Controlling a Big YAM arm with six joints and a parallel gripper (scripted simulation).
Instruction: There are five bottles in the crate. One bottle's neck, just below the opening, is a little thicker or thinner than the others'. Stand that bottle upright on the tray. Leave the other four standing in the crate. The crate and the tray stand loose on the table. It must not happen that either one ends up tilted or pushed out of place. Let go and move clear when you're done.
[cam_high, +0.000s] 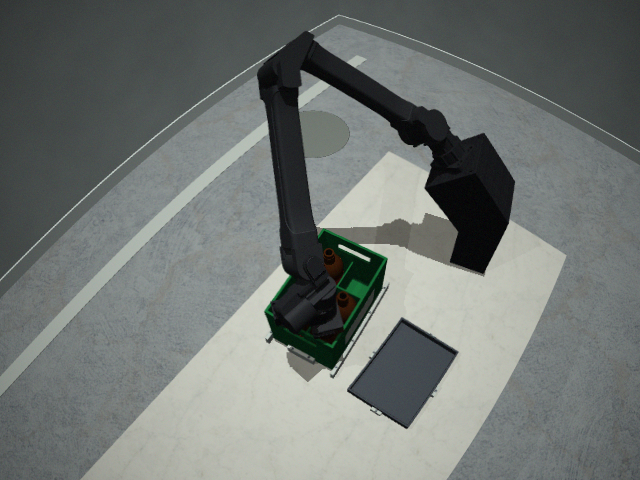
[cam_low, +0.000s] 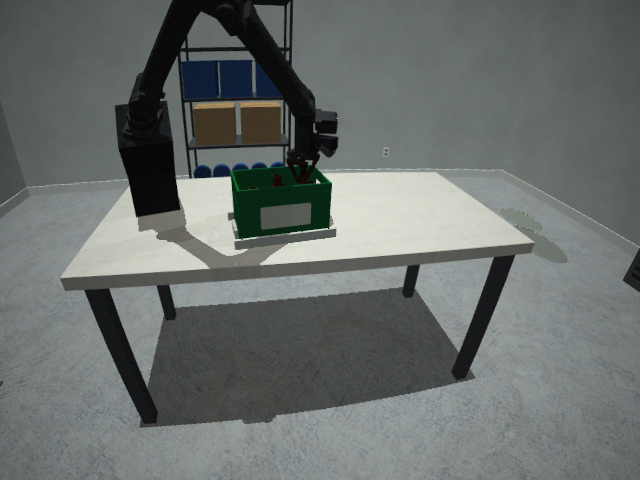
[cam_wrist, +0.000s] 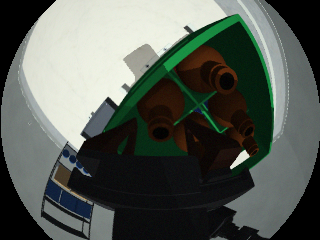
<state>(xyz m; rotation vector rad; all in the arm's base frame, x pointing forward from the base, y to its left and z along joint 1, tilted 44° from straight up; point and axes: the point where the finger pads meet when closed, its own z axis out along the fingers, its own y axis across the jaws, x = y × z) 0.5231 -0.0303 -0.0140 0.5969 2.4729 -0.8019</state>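
Jaws stand apart, clamped on nothing: your gripper (cam_low: 301, 173) hangs low inside the green crate (cam_high: 361, 302), among the necks of the brown bottles (cam_wrist: 200, 87). You can count four bottle mouths in the wrist view, all upright in their compartments; which neck differs cannot be told. Your tray (cam_high: 403, 373) lies bare just beside the crate on the table (cam_low: 413, 217)

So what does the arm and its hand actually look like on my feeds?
The arm is matte black throughout: slim boxy links with rounded joint housings, rising from a big black box-shaped base. The hand has dark brownish fingers. No cables, markings or sleeves are visible.
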